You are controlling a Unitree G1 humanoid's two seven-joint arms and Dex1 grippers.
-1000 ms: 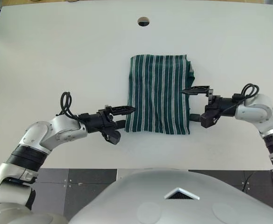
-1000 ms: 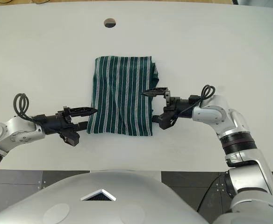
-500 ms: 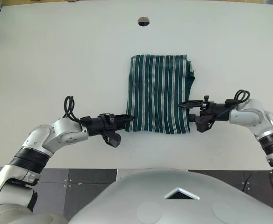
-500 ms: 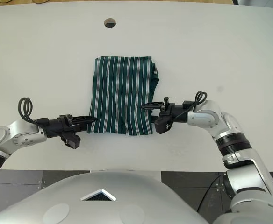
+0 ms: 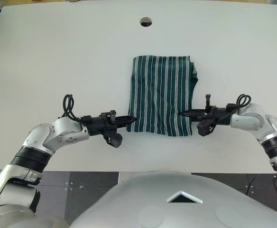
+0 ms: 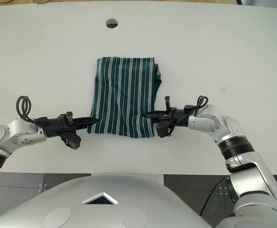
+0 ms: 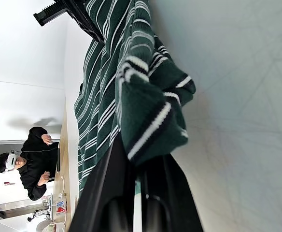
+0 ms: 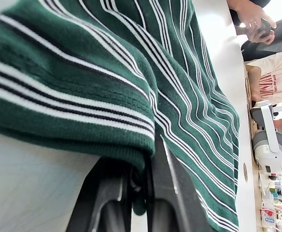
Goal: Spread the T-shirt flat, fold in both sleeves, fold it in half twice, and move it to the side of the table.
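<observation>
White tabletop [image 5: 58, 57] leaves wide margins on every side of one folded green-striped T-shirt [image 5: 162, 92], which lies flat near the middle, well apart from all edges. One round hole [image 5: 145, 21] sits near the far edge. Two grippers meet the near hem: the left gripper [image 5: 129, 119] pinches the near-left corner and the right gripper [image 5: 185, 113] the near-right, each with fingers narrowed on cloth.
</observation>
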